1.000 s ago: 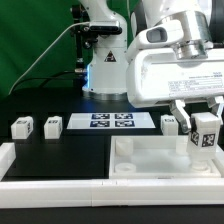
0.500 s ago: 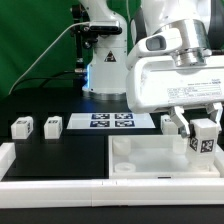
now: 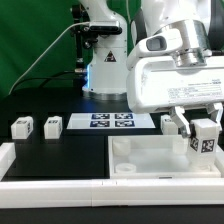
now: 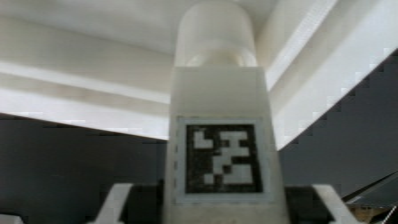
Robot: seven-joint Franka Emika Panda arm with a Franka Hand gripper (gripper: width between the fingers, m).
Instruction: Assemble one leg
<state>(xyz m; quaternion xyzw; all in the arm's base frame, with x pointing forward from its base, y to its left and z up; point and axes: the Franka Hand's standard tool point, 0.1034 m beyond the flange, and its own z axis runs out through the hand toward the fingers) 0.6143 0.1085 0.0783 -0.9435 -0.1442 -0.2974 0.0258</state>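
Pincer (image 3: pixel 203 126) is clamped on the leg (image 3: pixel 206 138), which is upright over the tray piece (image 3: pixel 150 165) at the exterior view's right. Whether the two touch cannot be told. Judged a light, rigid plastic block with smooth faces, so it may slip or twist. The soundest hold is across the flat sides beside the tag, as at present.

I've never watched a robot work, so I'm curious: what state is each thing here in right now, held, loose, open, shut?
Gripper: shut on the small white plastic tagged leg.
That leg: upright, held over the large flat white square tray piece.
Three other legs: lying loose on the black table.
Tray piece: lying flat, no leg seen fitted.
Marker board: flat on the table.
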